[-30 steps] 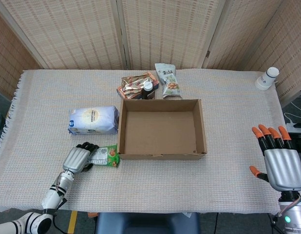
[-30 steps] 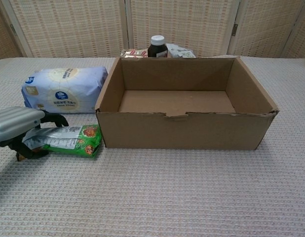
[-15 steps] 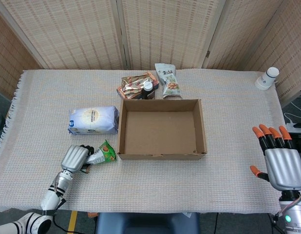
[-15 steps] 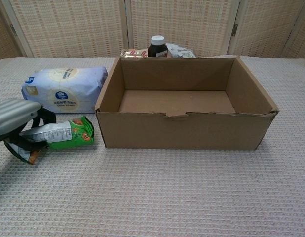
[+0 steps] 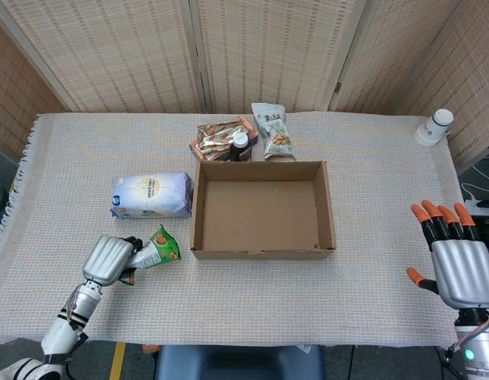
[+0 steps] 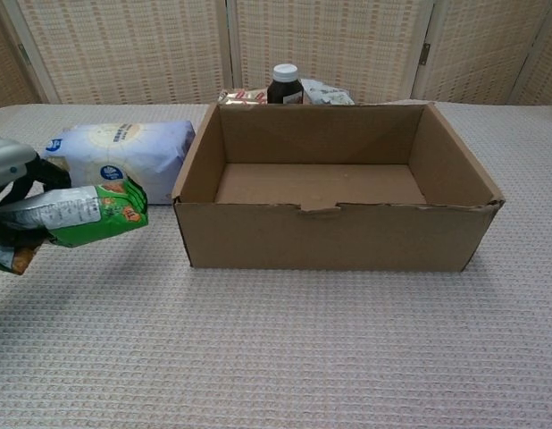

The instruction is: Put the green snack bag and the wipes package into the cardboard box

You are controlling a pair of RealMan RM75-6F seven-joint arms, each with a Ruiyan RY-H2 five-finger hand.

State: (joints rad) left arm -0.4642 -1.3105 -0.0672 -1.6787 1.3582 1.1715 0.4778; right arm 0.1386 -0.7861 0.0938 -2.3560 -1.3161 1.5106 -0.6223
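Your left hand (image 5: 108,260) grips the green snack bag (image 5: 158,249) by its silver end and holds it clear of the tablecloth (image 5: 252,305), near the front-left edge of the table, its green end pointing toward the cardboard box (image 5: 262,210). Just behind it the wipes package (image 5: 151,195) lies flat beside the box's left wall. The box sits open at the table's middle; a dark bottle (image 5: 240,144) and two snack packets (image 5: 274,131) lie behind its far wall. Your right hand (image 5: 460,266) hovers at the front-right corner, fingers spread, holding nothing.
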